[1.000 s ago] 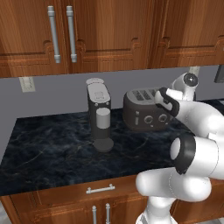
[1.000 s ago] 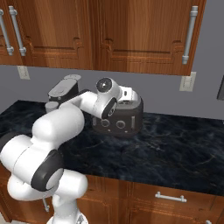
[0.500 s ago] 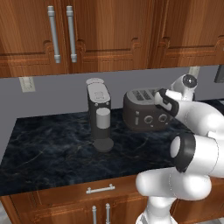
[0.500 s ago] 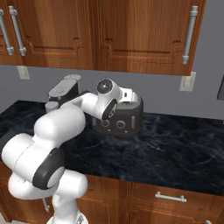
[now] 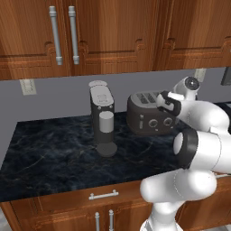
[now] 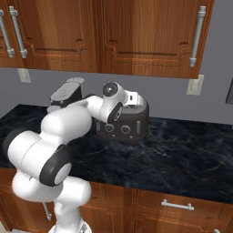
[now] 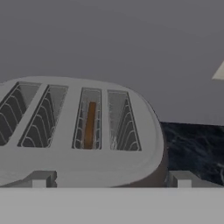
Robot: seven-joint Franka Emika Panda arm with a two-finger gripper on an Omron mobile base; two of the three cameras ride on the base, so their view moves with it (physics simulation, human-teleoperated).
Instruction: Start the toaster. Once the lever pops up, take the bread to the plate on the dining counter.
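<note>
Arm: white, folded, rising lower right of the left base view, wrist bent over the toaster; gripper (image 7: 109,179) with jaws spread wide, holding nothing, fingertips (image 7: 41,178) low in the hand view
Counter (image 5: 54,158): black marbled top, wooden cabinets under
Coffee machine (image 5: 102,117): tall, narrow, grey, left of toaster
Toaster (image 5: 146,115): dark grey, rounded, four wire-ribbed slots, two round knobs, centre right
Bread (image 7: 89,124): thin brown slice, edge-up in third slot
</note>
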